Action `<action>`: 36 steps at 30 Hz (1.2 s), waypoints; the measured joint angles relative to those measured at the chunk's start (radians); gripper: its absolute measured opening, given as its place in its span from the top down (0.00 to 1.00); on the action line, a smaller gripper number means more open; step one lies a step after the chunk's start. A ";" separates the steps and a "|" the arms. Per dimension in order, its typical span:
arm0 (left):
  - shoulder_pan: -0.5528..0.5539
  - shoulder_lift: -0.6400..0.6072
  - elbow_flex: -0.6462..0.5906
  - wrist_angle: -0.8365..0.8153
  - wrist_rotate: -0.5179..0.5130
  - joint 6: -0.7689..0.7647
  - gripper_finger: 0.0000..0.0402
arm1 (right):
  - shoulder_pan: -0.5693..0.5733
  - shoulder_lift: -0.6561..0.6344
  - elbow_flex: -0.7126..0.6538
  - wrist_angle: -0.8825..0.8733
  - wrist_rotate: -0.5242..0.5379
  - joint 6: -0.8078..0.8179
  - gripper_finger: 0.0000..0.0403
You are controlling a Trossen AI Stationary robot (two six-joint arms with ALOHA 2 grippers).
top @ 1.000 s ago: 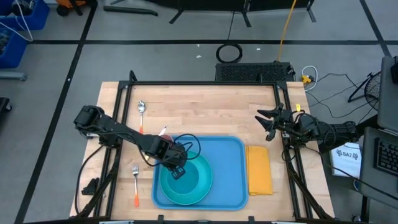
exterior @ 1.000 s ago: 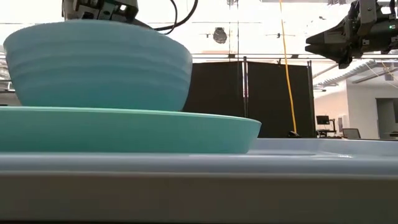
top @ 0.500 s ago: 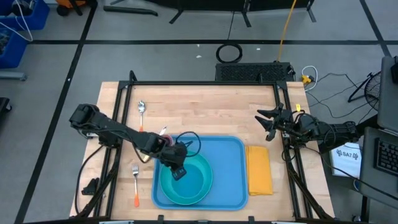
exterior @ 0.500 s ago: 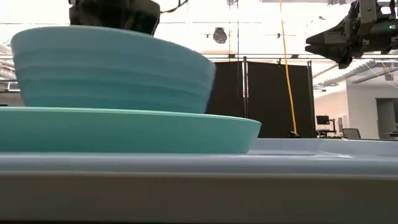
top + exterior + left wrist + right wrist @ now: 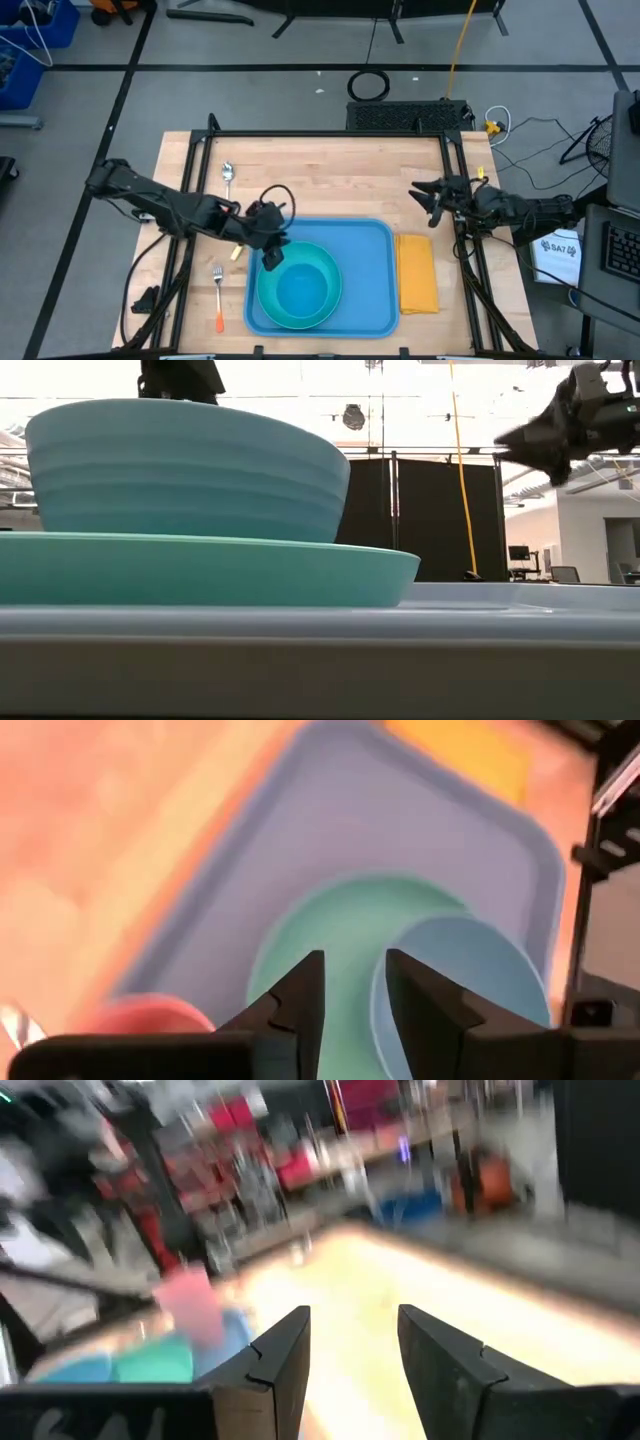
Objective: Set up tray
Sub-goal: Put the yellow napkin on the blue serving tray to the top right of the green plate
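On the wooden tabletop (image 5: 330,175), the large flat blue plastic tray (image 5: 375,270) lies long side across, just right of the nearer, empty left hand (image 5: 270,258), fingers apart, right hand (image 5: 432,197) likewise parted.

Blue tray (image 5: 371,262), teal bowl (image 5: 300,283) (ribbed outside), yellow napkin (image 5: 417,273), orange-handled fork (image 5: 218,300)
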 joint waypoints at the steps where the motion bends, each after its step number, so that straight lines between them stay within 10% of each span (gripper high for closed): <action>1: -0.009 -0.005 0.001 0.002 -0.035 0.039 0.72 | 0.000 0.007 0.024 -0.108 -0.007 0.073 0.65; 11: -0.029 -0.015 -0.050 0.127 -0.288 0.300 0.72 | 0.000 0.250 0.095 -0.478 -0.187 0.585 0.73; 20: 0.042 -0.081 -0.239 0.273 -0.216 0.335 0.72 | 0.002 0.582 0.140 -0.535 -0.464 0.727 0.83; 36: 0.080 -0.585 -0.764 0.788 -0.075 0.526 0.72 | 0.248 0.718 0.255 -0.659 -0.488 1.047 0.98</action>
